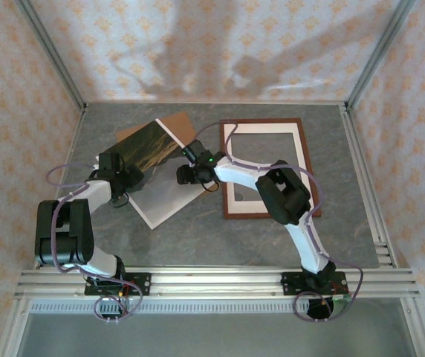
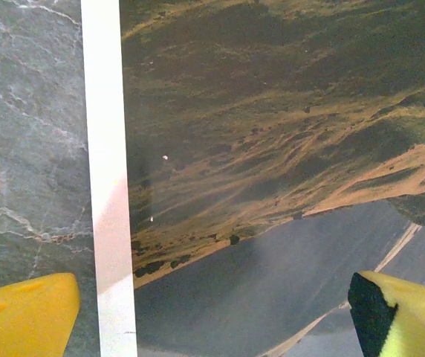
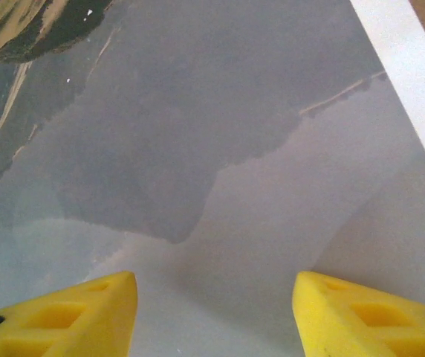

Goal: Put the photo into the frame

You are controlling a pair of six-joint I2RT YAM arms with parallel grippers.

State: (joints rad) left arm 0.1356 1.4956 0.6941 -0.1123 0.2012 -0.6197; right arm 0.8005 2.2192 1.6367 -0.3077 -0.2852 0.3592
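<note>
Left-centre of table: photo lies flat, askew | left gripper above its white border, jaws wide apart, empty | right arm stretches leftward over frame, right gripper above photo's grey haze, jaws parted, empty.

The top external camera is high above and behind the arm bases. It looks down and toward the far wall, so the whole worktop is in its view, with the frame to the right of centre. The left wrist camera is very near the photo and looks down on it past the left end effector; a strip of worktop is at its left side. The right wrist camera is also close over the photo, behind the right end effector. All three views share the photo.
</note>
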